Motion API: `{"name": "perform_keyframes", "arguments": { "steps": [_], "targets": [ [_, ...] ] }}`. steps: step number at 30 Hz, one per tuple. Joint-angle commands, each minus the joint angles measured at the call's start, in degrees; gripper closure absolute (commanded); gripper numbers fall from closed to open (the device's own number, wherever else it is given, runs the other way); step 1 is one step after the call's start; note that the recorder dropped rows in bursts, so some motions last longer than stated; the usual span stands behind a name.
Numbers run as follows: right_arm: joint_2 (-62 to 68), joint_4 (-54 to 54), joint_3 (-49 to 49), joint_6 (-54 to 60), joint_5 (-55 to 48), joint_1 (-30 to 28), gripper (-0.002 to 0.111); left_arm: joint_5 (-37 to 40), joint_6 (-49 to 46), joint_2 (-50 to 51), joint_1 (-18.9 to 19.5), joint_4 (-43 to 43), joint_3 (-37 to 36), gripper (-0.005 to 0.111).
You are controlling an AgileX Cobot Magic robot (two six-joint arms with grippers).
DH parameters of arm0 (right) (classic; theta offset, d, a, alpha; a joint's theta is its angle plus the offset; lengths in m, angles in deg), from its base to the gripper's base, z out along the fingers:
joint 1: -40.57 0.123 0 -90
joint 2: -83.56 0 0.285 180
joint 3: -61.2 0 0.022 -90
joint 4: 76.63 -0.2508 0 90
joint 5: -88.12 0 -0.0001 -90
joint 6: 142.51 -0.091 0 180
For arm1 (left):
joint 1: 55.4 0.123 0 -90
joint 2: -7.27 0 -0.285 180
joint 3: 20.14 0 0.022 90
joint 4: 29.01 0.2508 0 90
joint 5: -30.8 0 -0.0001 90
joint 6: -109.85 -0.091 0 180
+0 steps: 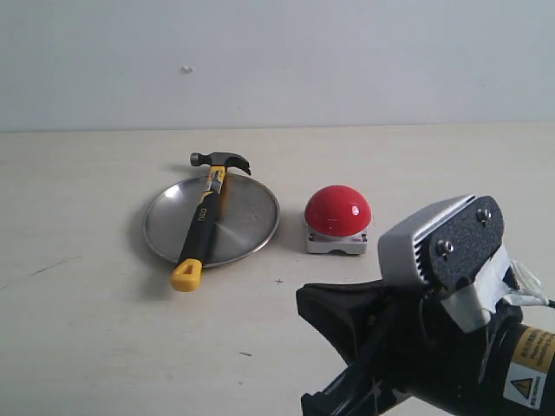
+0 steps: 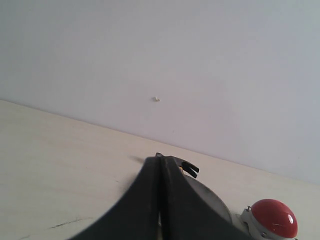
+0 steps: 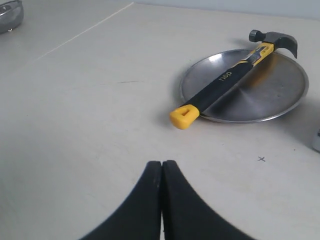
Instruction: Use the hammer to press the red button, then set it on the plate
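Pale wall behind, and a light, cream-coloured bench [image 1: 87,329] in front of it carrying everything I need to watch. On the exterior view the plate [image 1: 256,227] sits a little left of centre, and the hammer [image 1: 205,221] lies flat across it: its dark head pokes out past the far rim, the black handle runs over the dish, and the yellow butt end sticks out over the near rim onto the bench. The red button [image 1: 337,209] stands on its grey-white base just to the right of the plate, a narrow strip of bench between them, nothing touching it. My right arm [image 1: 451,347] fills the lower right corner of that view, low and well short of the button. From the right wrist camera, the right pincer [image 3: 162,167] has its two black fingers pressed flat together with nothing between them, hanging over bare bench near the hammer's butt end. The left pincer [image 2: 161,162] is likewise fully closed and empty, raised and pointing toward the plate, with the claw of the hammer just peeking past its tip.
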Motion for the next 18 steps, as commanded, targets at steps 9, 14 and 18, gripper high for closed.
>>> {"name": "perform_keyframes", "arguments": {
  "steps": [9, 14, 18],
  "targets": [
    [-16.4, -0.5, -0.7, 11.4, -9.6, -3.4, 0.108, 0.0, -0.1, -0.4, 0.0, 0.1, -0.1, 0.107],
    [-27.3, -0.5, -6.3, 14.0, -11.8, -10.3, 0.108, 0.0, -0.1, -0.4, 0.0, 0.1, -0.1, 0.107],
    [-35.3, -0.7, -12.3, 12.6, -11.6, -16.1, 0.108, 0.0, -0.1, -0.4, 0.0, 0.1, -0.1, 0.107]
  ]
}}
